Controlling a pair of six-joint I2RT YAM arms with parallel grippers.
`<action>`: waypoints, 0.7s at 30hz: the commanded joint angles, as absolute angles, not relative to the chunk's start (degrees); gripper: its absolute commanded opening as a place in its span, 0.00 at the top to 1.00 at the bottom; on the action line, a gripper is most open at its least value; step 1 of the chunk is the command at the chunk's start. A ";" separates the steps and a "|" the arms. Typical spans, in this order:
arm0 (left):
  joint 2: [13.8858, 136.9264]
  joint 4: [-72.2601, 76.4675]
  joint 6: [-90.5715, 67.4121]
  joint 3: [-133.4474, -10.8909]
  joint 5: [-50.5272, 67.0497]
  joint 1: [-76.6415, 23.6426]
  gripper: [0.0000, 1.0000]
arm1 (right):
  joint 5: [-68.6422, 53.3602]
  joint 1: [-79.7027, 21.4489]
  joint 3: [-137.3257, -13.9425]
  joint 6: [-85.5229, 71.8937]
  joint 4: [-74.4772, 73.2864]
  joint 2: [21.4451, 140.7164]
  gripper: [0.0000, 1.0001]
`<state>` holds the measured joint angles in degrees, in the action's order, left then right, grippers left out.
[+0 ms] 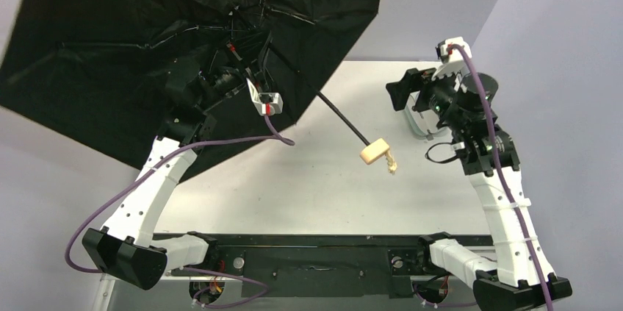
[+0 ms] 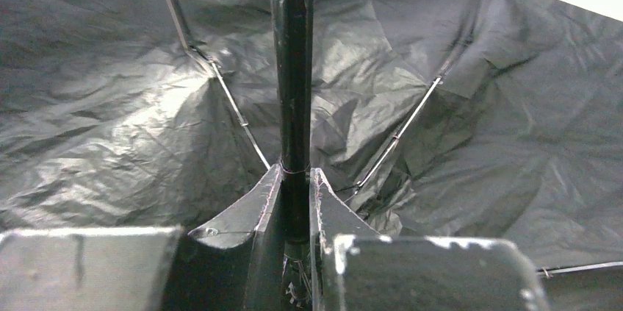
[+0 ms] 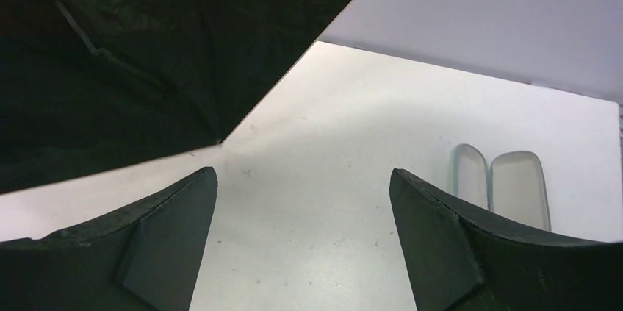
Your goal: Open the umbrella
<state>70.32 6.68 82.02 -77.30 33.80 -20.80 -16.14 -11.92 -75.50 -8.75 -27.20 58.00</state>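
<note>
The umbrella (image 1: 147, 39) is spread open at the upper left, its black lining facing the camera. Its thin black shaft (image 1: 341, 116) slants down to the right and ends in the small beige handle knob (image 1: 372, 151) over the table's middle. My left gripper (image 1: 233, 54) is shut on the shaft close to the canopy hub. In the left wrist view the fingertips (image 2: 273, 186) clamp the shaft (image 2: 292, 68), with lining and ribs (image 2: 110, 120) all around. My right gripper (image 1: 400, 90) is open and empty, raised above the table at the right, well apart from the knob. It also shows in the right wrist view (image 3: 303, 173).
A pale mint-green hard case (image 3: 503, 182) (image 1: 415, 126) lies open in two halves on the white table (image 3: 330, 127) at the far right, partly under the right arm. The canopy's edge (image 3: 110, 46) overhangs the table's left half. A short beige strap (image 1: 391, 164) hangs from the knob.
</note>
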 commanded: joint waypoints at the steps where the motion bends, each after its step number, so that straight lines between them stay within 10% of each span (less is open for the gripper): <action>1: 69.65 9.98 100.12 -76.44 34.76 -19.13 1.00 | -29.08 -9.73 -81.82 -8.06 -35.15 60.90 0.17; 12: 68.66 9.79 113.66 -67.33 35.55 -18.25 1.00 | -53.64 -10.41 -90.56 -5.43 -55.31 71.57 0.18; 21: 68.19 10.49 114.55 -64.22 34.92 -19.74 1.00 | -50.19 -23.70 -92.06 -8.17 -57.41 75.84 0.18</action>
